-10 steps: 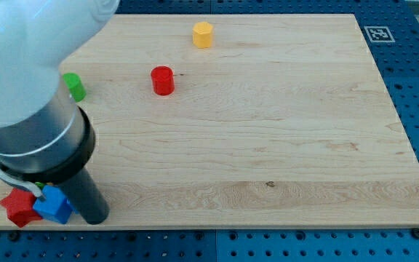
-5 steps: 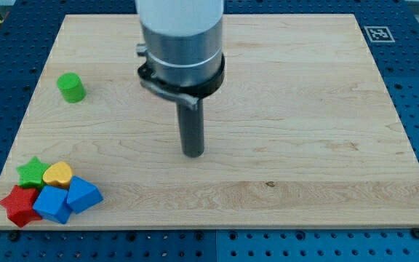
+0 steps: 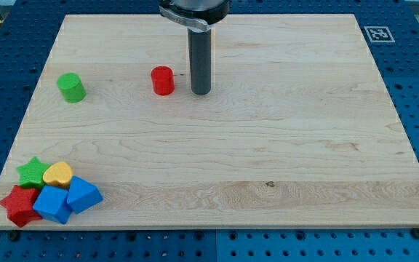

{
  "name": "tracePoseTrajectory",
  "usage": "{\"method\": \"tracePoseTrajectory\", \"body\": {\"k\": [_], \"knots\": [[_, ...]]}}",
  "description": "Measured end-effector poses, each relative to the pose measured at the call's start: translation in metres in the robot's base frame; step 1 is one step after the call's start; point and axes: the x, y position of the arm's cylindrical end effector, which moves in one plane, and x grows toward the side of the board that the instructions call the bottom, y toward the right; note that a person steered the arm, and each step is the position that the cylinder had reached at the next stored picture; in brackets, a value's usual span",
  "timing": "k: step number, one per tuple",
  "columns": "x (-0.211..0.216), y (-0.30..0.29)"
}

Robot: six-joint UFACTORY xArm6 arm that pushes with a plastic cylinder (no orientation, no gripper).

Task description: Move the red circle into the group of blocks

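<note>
The red circle [image 3: 163,80] stands on the wooden board near the view's top, left of centre. My tip [image 3: 201,92] is just to its right, a small gap apart. The group of blocks sits at the view's bottom left corner: a green star [image 3: 32,173], a yellow heart [image 3: 58,175], a red star [image 3: 19,206], a blue block [image 3: 52,204] and a second blue block [image 3: 84,195], packed together.
A green cylinder [image 3: 70,87] stands alone at the board's left, left of the red circle. The rod hides a yellow block seen earlier near the top edge. A marker tag [image 3: 377,33] lies at the top right corner.
My tip moved from the bottom left group across the board's middle up to the right side of the red circle. The blocks have not moved.
</note>
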Motion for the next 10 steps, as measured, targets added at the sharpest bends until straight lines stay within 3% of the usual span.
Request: {"method": "tracePoseTrajectory", "body": {"k": [4,5,7,10], "knots": [[0.003,0.0],[-0.003,0.0],[-0.055,-0.004],[-0.059,-0.046]]}}
